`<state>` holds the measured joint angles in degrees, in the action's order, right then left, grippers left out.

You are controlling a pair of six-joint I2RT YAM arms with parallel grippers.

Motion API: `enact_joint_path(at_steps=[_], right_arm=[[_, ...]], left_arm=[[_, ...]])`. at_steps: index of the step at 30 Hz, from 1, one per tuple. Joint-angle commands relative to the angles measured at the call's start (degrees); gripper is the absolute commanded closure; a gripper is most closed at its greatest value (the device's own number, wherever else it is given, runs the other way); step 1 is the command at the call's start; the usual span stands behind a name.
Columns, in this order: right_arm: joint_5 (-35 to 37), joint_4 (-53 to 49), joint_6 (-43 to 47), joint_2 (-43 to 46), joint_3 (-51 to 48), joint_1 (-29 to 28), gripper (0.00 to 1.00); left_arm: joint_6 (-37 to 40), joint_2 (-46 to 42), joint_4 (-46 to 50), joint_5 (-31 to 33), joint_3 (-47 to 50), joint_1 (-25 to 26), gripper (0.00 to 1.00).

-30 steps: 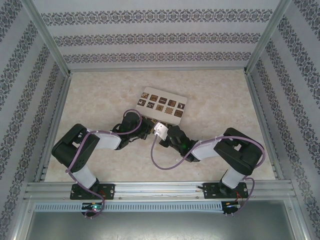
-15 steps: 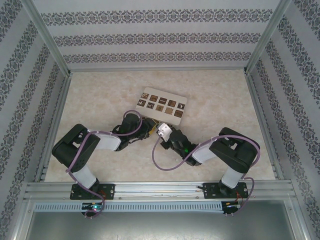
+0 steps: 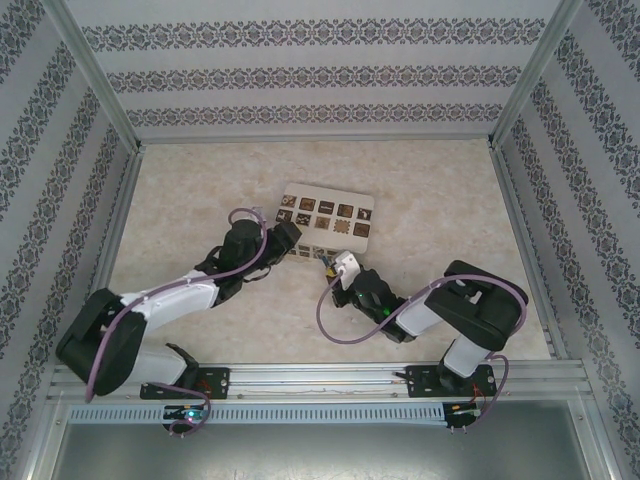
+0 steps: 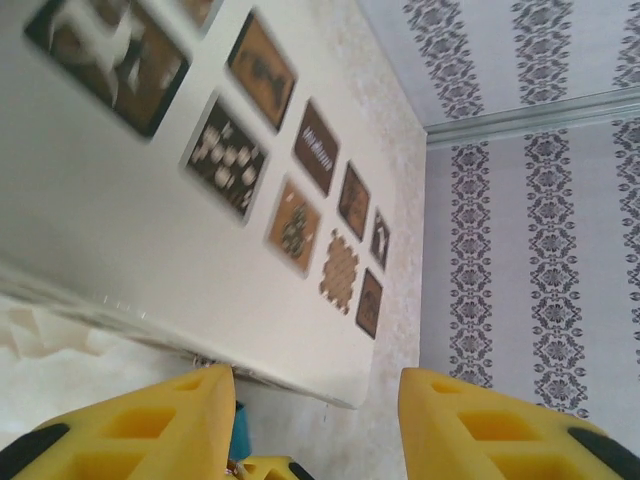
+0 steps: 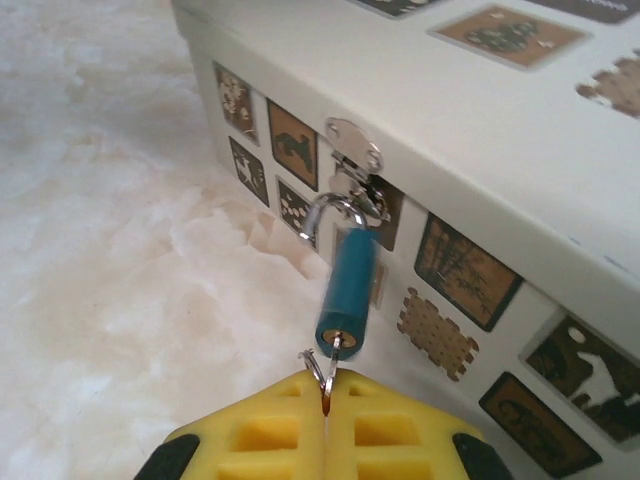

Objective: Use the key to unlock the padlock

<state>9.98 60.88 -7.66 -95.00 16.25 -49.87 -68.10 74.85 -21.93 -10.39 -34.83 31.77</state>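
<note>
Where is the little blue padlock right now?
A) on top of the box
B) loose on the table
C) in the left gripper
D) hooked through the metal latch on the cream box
D: the padlock hangs by its shackle from the latch on the cream box, the key in its lower end pinched by the right gripper.

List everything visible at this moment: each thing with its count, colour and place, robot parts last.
box: one, cream with dark brown tiles, middle of the table.
hasp: one, silver, on the box's front edge.
padlock: one, blue-teal body, silver shackle hooked at the hasp.
key: one, grey metal, in the padlock's bottom end.
table: one, cream marbled, between patterned walls.
cables: two, purple, one looping along each arm.
left gripper: one, yellow fingers apart, nothing held, by the box's corner.
right gripper: one, yellow fingers shut on the key.
</note>
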Motion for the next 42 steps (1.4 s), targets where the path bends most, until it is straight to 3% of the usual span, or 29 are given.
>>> enact_joint_path(at_steps=[1, 13, 21, 29, 35, 37, 42], right_arm=[[-4.0, 4.9, -8.2, 2.0, -2.3, 1.0, 1.00], [-10.8, 8.8, -21.6, 3.7, -6.9, 6.5, 1.00], [-12.5, 9.6, -24.8, 0.0, -7.8, 8.0, 1.00], [-13.3, 11.8, -27.1, -7.1, -5.8, 8.2, 1.00], [-11.8, 13.7, -27.7, -8.4, -6.5, 8.5, 0.81], [-10.6, 13.4, -27.6, -7.3, -7.2, 8.6, 0.69], [-8.4, 9.8, -27.0, -2.6, -8.7, 9.1, 0.50]], left_arm=[[11.2, -5.0, 10.8, 5.1, -2.7, -0.4, 0.52], [25.7, -13.6, 19.6, 11.2, -6.3, -0.5, 0.49], [26.8, -14.8, 22.5, 17.1, -6.9, -0.5, 0.44], [27.2, -14.1, 23.3, 18.7, -7.1, -0.8, 0.37], [28.6, -13.8, 25.4, 18.7, -7.4, -1.7, 0.30], [28.7, -13.3, 27.2, 18.3, -8.0, -2.4, 0.26], [27.7, -10.4, 31.3, 11.4, -9.9, -6.4, 0.23]])
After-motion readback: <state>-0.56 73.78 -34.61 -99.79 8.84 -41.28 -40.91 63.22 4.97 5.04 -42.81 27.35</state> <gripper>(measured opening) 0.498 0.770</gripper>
